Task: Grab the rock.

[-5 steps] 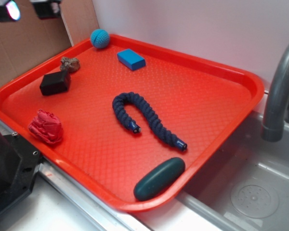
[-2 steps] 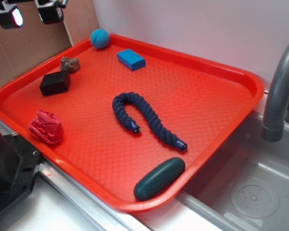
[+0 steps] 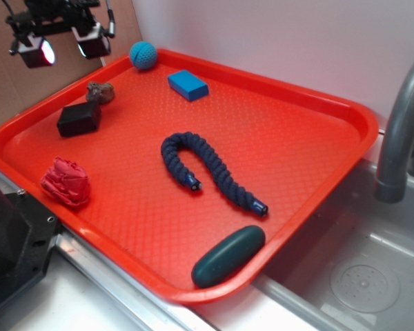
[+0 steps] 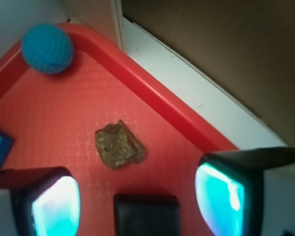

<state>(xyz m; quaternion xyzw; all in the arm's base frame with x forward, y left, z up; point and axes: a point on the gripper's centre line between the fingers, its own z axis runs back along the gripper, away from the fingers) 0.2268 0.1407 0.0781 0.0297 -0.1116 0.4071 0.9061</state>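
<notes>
One red tray (image 3: 317, 103) – by sink (image 3: 362, 276), cardboard bkgd (image 4: 226, 54).

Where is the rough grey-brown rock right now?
In the exterior view the lumpy grey-brown rock lies in the red tray's far-left corner, between the black block and teal ball.

I see the rock (image 3: 100, 92) (image 4: 119, 144), a small lumpy grey-brown stone with a rough surface, lying loose on the red tray near its far left rim.
</notes>
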